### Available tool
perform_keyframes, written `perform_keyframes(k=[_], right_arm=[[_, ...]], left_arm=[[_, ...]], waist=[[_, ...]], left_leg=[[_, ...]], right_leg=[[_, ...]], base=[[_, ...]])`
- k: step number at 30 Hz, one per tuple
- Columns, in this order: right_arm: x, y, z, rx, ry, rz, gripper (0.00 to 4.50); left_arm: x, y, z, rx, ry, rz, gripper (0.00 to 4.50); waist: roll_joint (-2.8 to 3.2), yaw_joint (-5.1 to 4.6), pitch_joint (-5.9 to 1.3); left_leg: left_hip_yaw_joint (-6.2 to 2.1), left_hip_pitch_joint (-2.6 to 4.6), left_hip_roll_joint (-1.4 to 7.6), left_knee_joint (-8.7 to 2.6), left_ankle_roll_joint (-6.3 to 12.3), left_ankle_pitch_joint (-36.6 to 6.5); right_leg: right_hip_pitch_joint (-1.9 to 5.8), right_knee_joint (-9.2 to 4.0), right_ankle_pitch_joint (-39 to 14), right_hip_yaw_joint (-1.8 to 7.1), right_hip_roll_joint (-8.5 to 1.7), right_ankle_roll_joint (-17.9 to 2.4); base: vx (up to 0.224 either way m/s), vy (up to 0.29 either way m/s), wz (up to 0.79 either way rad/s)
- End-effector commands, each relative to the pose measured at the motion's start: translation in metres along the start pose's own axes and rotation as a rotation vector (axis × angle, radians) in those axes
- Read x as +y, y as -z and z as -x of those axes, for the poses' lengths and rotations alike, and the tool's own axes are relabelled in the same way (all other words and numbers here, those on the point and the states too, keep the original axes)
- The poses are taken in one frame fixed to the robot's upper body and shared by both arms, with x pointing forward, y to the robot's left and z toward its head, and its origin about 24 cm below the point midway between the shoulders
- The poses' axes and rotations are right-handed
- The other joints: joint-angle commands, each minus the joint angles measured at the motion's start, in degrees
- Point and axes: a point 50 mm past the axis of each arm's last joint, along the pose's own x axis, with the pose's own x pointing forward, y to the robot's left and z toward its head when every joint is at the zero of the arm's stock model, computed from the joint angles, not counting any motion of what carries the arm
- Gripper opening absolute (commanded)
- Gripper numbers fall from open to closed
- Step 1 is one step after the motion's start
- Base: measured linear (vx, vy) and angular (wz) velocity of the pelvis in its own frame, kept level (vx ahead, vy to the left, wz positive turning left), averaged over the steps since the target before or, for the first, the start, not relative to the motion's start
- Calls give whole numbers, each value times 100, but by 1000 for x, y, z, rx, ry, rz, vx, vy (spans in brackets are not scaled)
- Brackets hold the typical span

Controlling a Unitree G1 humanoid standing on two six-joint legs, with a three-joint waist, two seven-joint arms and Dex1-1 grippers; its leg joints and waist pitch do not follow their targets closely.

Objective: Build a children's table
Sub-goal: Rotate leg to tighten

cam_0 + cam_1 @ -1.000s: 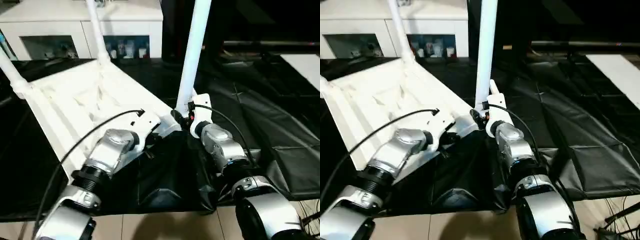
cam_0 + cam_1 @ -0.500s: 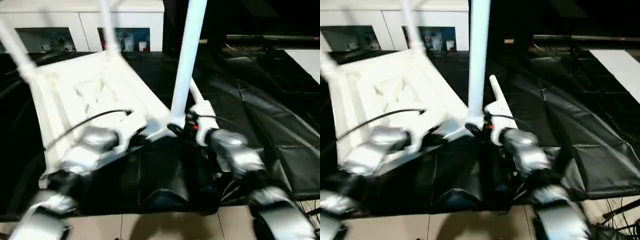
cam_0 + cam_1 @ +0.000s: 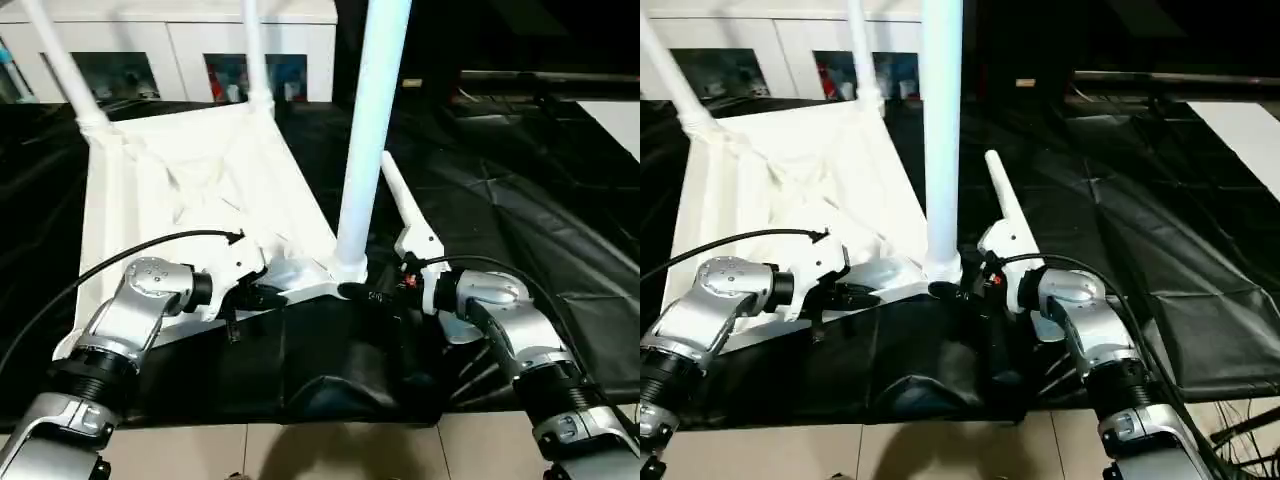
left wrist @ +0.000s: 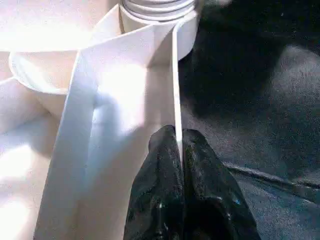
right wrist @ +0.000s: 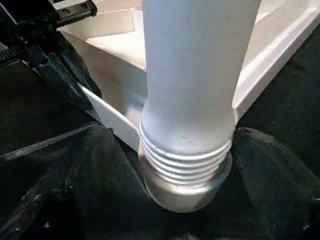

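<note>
Upside down on the black-sheeted tabletop (image 3: 520, 220) lies the children's table top (image 3: 190, 190), its ribbed underside facing up and tipped a little, the near edge raised. Three legs stand in its corner sockets: the near leg (image 3: 368, 130) rises tall at the near right corner, and two far legs (image 3: 65, 65) (image 3: 254, 50) stand at the back corners. The left hand (image 4: 179, 150) has its two black fingers pinched tight on the thin near rim of the top, close beside the socket of the near leg. The right hand (image 5: 186, 165) has its fingers (image 5: 280, 175) spread wide, one on either side of the threaded base of the near leg; whether they press on it cannot be told. A fourth leg (image 3: 398, 195) lies on the sheet just beyond the right hand. A white cabinet (image 3: 190, 40) stands behind.
</note>
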Motion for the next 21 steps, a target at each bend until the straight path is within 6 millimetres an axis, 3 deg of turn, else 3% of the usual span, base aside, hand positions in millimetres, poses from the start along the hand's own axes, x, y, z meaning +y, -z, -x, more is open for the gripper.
perform_keyframes(k=[1, 12, 16, 21], right_arm=[[0, -1, -2, -8, 7, 13, 402], [1, 0, -12, -8, 19, 20, 402], [0, 0, -14, -10, 21, 20, 363], [0, 2, -15, -10, 21, 11, 315]], left_arm=[[-5, -6, -3, -114, 39, 3, 0], [-5, -3, -2, -97, 53, -4, 0], [-4, -3, -1, -95, 52, -4, 0], [-4, -1, 0, -90, 52, -2, 0]], waist=[[-29, 25, -383], [-52, 37, -375], [-47, 38, -373], [-50, 43, -390]], left_leg=[[-10, 13, 198, -259, 680, -42], [-17, 4, 195, -250, 564, -219], [-17, 9, 195, -251, 485, -326], [-19, -6, 181, -231, 552, -156]], right_leg=[[372, -246, 793, 243, -341, -1761], [370, -244, 463, 242, -346, -1700], [367, -253, 269, 250, -355, -1664], [380, -219, 555, 247, -345, -1671]], base=[[0, 0, 0], [0, 0, 0], [0, 0, 0], [0, 0, 0]])
